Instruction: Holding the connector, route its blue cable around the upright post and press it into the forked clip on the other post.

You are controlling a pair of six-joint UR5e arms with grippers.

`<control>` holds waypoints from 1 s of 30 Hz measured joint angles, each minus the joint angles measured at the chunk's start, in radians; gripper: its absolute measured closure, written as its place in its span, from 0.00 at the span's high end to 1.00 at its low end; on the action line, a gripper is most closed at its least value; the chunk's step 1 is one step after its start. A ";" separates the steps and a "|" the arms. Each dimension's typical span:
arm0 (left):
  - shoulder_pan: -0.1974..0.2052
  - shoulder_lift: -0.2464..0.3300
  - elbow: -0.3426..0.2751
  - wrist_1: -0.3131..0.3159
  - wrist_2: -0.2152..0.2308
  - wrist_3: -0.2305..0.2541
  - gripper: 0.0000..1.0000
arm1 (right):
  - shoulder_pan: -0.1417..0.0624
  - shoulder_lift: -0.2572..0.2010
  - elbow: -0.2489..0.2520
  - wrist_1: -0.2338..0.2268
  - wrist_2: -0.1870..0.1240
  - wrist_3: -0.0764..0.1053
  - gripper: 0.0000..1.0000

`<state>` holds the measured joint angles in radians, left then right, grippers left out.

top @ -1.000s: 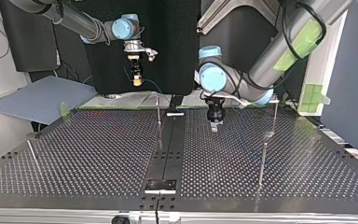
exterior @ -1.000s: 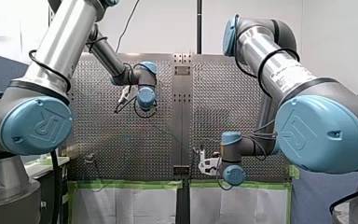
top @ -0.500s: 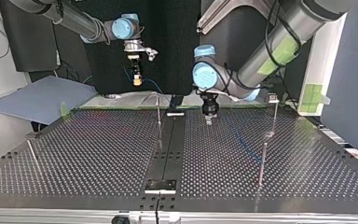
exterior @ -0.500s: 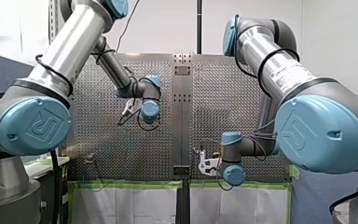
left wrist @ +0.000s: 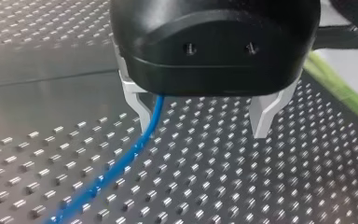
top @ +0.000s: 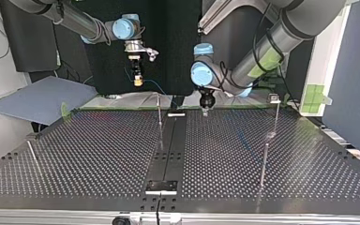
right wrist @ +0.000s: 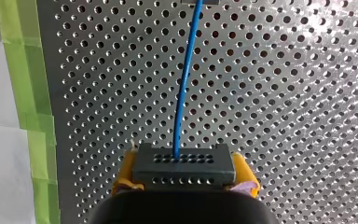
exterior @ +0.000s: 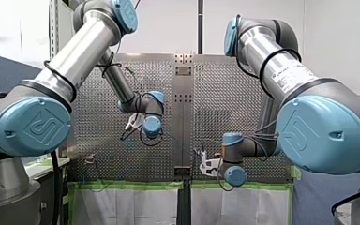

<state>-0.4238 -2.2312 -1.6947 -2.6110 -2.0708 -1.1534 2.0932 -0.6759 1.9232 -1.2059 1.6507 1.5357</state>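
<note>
Right wrist view: my right gripper [right wrist: 185, 173], with yellow pads, clamps the dark connector [right wrist: 184, 161]. Its blue cable [right wrist: 185, 88] runs off over the perforated table [right wrist: 284, 93].

Left wrist view: my left gripper [left wrist: 200, 119] has its metal fingers spread, with the cable just beside one finger.

Front view: the arm lettering [exterior: 288, 75] is unreadable, and the blue caps [exterior: 33, 126] carry an embossed logo.

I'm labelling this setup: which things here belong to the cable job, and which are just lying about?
Job:
- connector, gripped in my right claw
- blue cable
- my left claw, open, cable beside one finger
- middle post
- post with a small head

Lying about:
- grey board beside the table
- green tape
- thin rod
</note>
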 joint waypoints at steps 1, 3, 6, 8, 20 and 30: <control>-0.001 -0.005 0.000 0.001 0.004 -0.004 1.00 | 0.000 0.000 0.000 0.000 0.000 0.000 0.00; -0.004 -0.010 -0.001 0.004 0.010 -0.011 1.00 | 0.000 0.000 0.000 0.001 0.000 -0.001 0.00; -0.007 -0.013 -0.001 0.015 0.018 -0.026 1.00 | 0.003 0.000 0.000 0.001 0.000 -0.002 0.00; -0.010 -0.014 -0.001 0.025 0.021 -0.039 1.00 | 0.005 0.000 0.001 0.002 0.000 -0.003 0.00; -0.022 -0.014 -0.002 0.082 0.025 -0.117 1.00 | 0.012 0.000 0.003 0.005 0.000 -0.023 0.00; -0.040 -0.015 -0.002 0.102 0.034 -0.152 1.00 | 0.014 0.000 0.004 0.008 0.004 -0.028 0.00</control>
<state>-0.4636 -2.2457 -1.6962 -2.5092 -2.0365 -1.3050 2.1067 -0.6759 1.9270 -1.1984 1.6550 1.5082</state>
